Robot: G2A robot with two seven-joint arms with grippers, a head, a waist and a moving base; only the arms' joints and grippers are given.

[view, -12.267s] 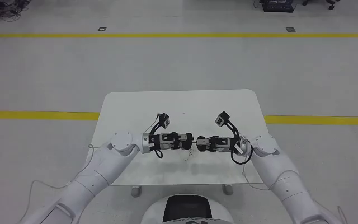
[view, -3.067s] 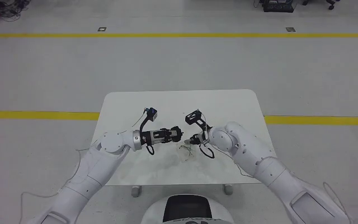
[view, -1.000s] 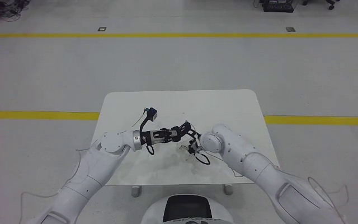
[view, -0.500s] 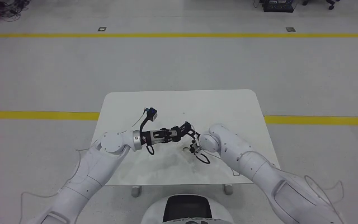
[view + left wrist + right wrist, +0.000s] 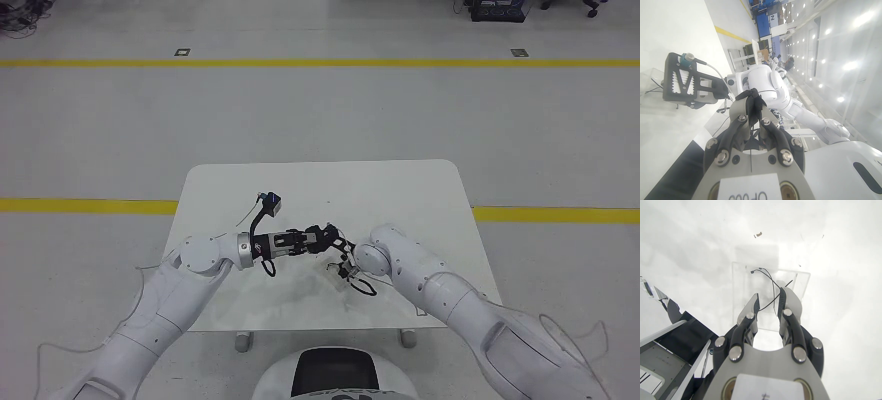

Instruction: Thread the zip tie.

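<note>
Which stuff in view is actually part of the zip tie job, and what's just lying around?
Job: loose zip ties in the clear tray; open right hand above them; left hand shut on a black piece, likely a zip tie.
Lying about: small scraps on the table.

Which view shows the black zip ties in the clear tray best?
The right wrist view: the zip ties lie crossed in the clear tray, seen between the open jaws of the right gripper. The left wrist view shows thin strands far off; the top view, faint marks.
</note>
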